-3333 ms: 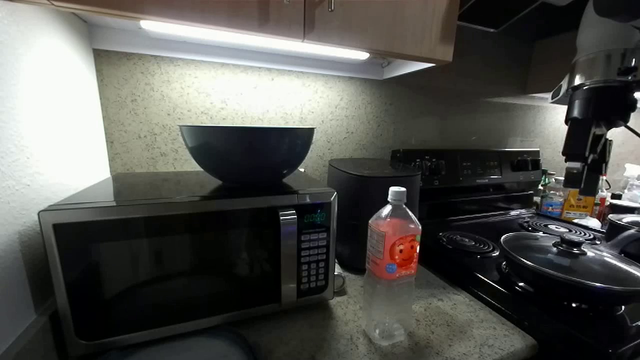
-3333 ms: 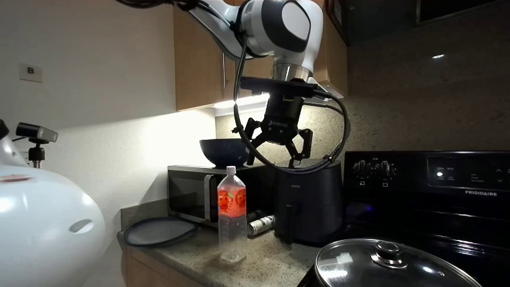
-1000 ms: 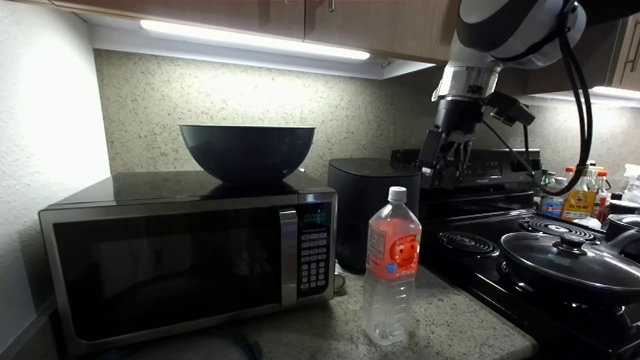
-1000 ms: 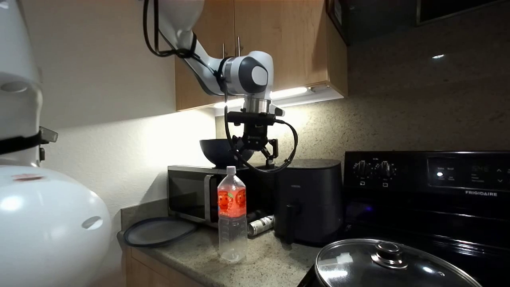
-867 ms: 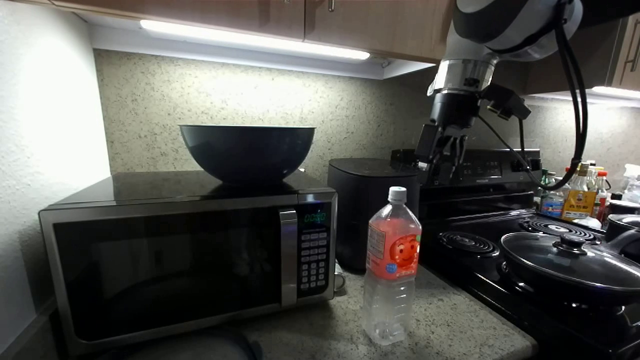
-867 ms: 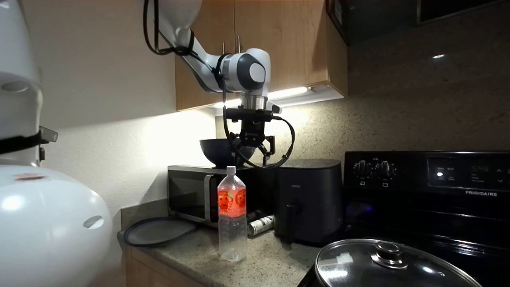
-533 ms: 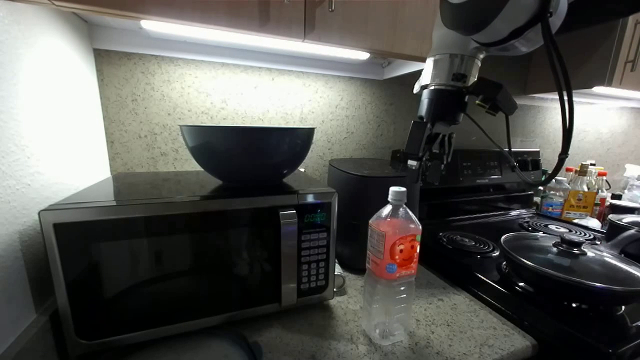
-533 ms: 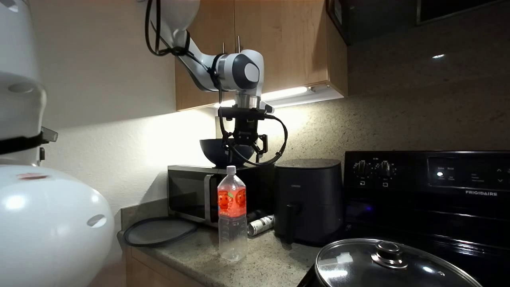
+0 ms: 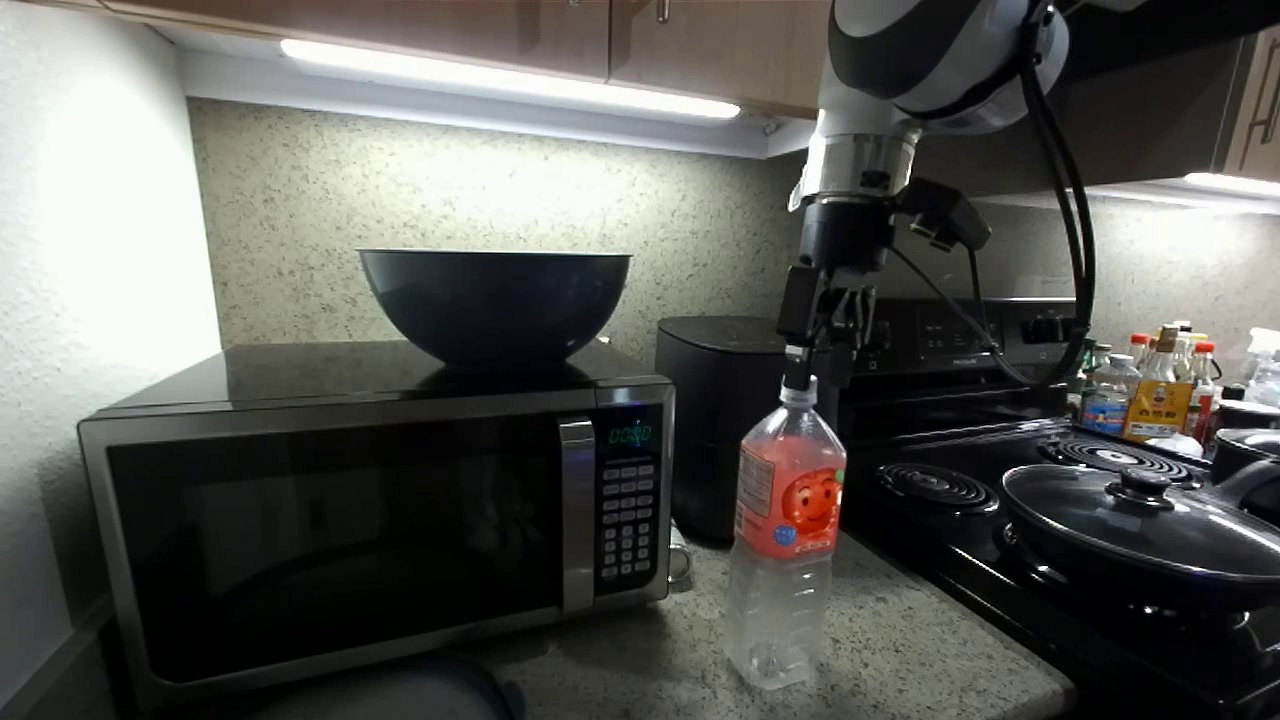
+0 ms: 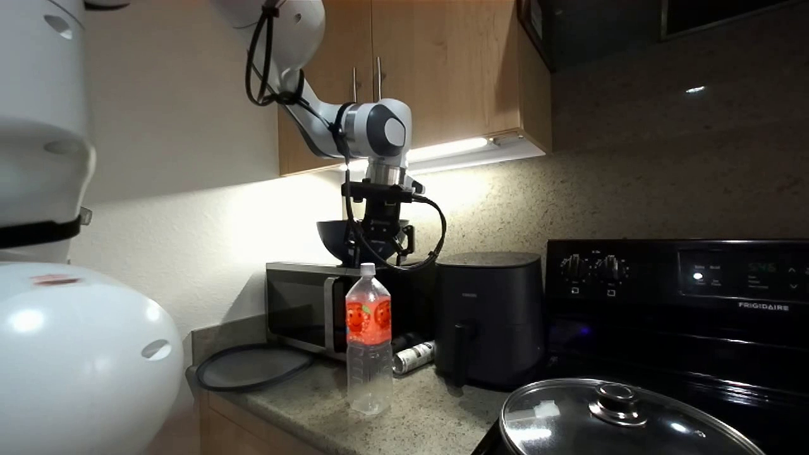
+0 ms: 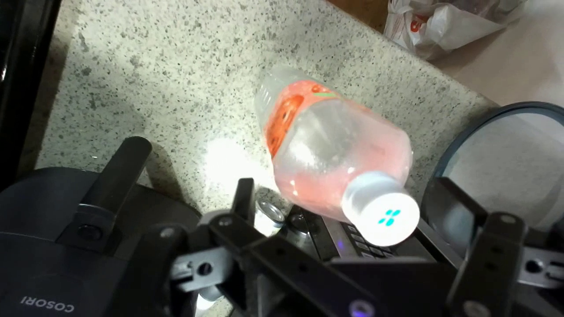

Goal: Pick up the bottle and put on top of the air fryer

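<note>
The bottle, clear with a white cap and red-orange label, stands on the counter in both exterior views (image 9: pixel 788 500) (image 10: pixel 368 316). The wrist view shows it from above (image 11: pixel 335 145). My gripper (image 11: pixel 352 198) is open, its fingers spread wide on either side of the cap and apart from it in the wrist view. In both exterior views the gripper (image 9: pixel 820 370) (image 10: pixel 377 262) hangs at the height of the cap; a fingertip overlaps the cap in an exterior view. The black air fryer (image 10: pixel 490 316) stands behind the bottle, beside the microwave; its handle side shows in the wrist view (image 11: pixel 35 273).
The microwave (image 9: pixel 370 540) stands beside the air fryer, a dark bowl (image 9: pixel 495 310) on top. A can (image 10: pixel 414 358) lies between them. A flat round lid (image 11: pixel 506 167) lies near the bottle. The stove holds a lidded pan (image 9: pixel 1150 530). A cabinet (image 9: pixel 760 60) hangs overhead.
My gripper has moved from over the stove and air fryer side toward the bottle, then lowered to its cap. The bottle's top has shifted very slightly; its base stays put.
</note>
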### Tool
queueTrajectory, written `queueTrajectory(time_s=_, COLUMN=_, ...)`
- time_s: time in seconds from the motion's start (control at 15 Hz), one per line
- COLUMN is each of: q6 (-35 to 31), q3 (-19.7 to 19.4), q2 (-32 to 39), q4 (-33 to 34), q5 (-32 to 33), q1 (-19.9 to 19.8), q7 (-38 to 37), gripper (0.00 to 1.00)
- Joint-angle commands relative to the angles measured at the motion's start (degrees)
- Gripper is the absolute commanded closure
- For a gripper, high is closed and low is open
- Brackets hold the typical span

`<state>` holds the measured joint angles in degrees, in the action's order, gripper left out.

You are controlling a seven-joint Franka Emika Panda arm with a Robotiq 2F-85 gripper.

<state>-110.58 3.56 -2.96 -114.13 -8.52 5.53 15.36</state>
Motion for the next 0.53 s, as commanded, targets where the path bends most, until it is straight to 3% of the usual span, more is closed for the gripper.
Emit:
queueTrajectory(time_s=0.0, q6=0.1, q3=0.4, q2=-0.1, q4=0.0, q5=0.2, q1=-0.2, q7=-0.1, gripper=0.0)
queueTrajectory(time_s=0.47, q6=-0.1, q3=1.3, q2=0.2, q4=0.0, q5=0.9, q1=0.3, q7=-0.7, gripper=0.0)
